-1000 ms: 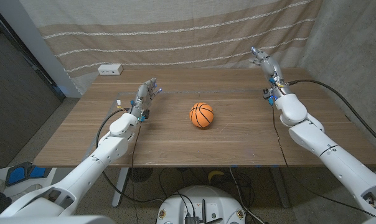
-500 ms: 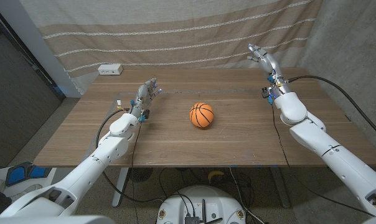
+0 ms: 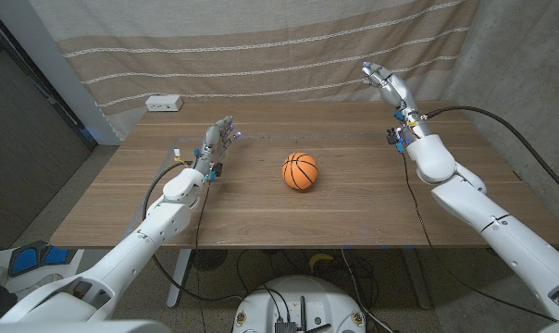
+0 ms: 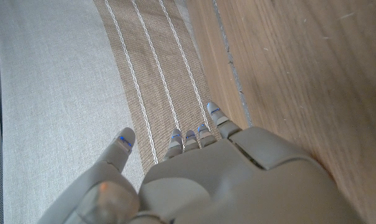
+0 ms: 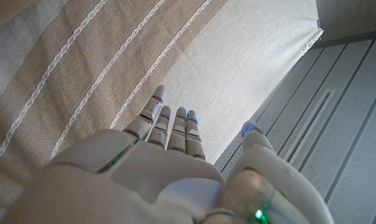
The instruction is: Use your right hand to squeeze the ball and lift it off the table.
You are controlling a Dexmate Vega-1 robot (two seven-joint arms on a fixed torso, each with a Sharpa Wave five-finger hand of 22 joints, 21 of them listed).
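An orange ball with black seams [image 3: 300,171] sits on the wooden table [image 3: 354,203] near its middle. My right hand [image 3: 388,85] is raised above the table's far right part, well away from the ball, fingers spread and holding nothing. In the right wrist view the right hand [image 5: 169,168] points up at the curtain with fingers apart. My left hand [image 3: 218,141] is held above the table to the left of the ball, open and apart from it. The left wrist view shows the left hand [image 4: 200,180] with fingers stretched toward the table's far edge.
A white power strip [image 3: 164,104] lies at the table's far left corner. A striped beige curtain [image 3: 261,46] hangs behind the table. A black cable [image 3: 502,139] runs along my right arm. A grey wall panel [image 5: 343,124] stands beside the curtain.
My right hand has risen a little and drifted left, toward the curtain. The ball and my left hand have not moved.
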